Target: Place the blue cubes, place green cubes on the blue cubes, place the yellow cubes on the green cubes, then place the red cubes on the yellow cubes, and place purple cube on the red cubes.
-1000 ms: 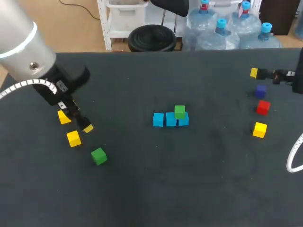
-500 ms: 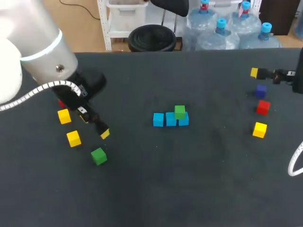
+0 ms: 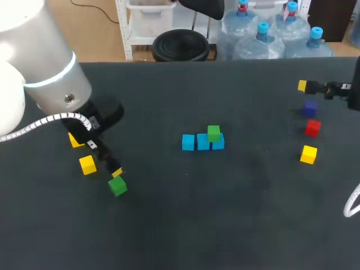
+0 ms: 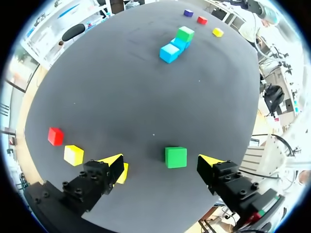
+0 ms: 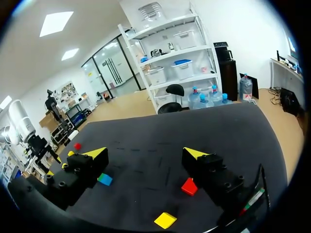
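The dark table point(image 3: 185, 225) is carrying three blue cubes point(image 3: 203, 142) lying in a touching row at its middle. A green cube point(image 3: 213, 133) is sitting on top of the two at the row's right end. Toward the left side, a second green cube point(image 4: 175, 157) is lying alone on the bare surface. The left gripper point(image 4: 161, 161) is hanging low over it with its fingers spread wide, and the cube is lying between the yellow tips, touching neither. Just beside it two yellow cubes point(image 3: 87, 165) are resting, with a red cube point(image 4: 55, 136) beyond them. Near the right edge a purple cube point(image 3: 310, 108), a second red cube point(image 3: 313, 128) and a third yellow cube point(image 3: 308, 154) are sitting in a loose line, well apart from the row. The right gripper point(image 5: 146, 154) is hanging above that edge, its fingers standing open with nothing between them.
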`<move>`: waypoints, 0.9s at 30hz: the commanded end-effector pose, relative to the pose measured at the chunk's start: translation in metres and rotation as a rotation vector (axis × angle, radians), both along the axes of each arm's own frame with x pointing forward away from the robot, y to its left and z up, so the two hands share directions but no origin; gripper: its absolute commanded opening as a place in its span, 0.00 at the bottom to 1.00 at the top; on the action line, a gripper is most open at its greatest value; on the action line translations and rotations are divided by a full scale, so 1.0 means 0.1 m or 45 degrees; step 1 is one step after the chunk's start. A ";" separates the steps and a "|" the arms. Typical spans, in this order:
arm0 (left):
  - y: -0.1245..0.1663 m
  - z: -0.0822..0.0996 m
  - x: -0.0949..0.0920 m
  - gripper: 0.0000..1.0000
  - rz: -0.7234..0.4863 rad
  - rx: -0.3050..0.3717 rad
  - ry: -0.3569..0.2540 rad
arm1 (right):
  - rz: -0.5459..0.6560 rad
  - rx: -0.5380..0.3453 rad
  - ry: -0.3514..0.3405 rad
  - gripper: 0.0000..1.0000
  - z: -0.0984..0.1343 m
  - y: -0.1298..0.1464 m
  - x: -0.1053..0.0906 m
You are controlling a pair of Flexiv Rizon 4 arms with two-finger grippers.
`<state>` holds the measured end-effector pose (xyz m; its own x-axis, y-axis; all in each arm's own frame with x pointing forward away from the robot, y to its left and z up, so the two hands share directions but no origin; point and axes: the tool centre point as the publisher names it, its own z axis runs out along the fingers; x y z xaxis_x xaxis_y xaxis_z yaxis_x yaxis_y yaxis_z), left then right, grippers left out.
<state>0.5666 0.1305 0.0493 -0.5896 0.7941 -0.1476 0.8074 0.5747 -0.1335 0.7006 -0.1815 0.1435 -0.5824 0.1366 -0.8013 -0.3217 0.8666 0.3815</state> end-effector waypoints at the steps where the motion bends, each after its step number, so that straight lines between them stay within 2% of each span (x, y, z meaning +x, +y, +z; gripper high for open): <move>1: -0.02 -0.03 -0.03 1.00 -0.003 -0.012 0.015 | 0.001 -0.001 0.002 1.00 0.00 0.00 0.01; 12: -0.12 -0.09 -0.19 1.00 -0.015 -0.021 0.099 | 0.001 -0.001 0.002 1.00 0.00 0.00 0.01; 23: -0.18 -0.13 -0.24 1.00 -0.034 -0.037 0.118 | 0.001 -0.001 0.002 1.00 0.00 0.00 0.01; 27: -0.16 -0.16 -0.20 1.00 -0.003 -0.047 0.119 | 0.001 -0.001 0.002 1.00 0.00 0.00 0.01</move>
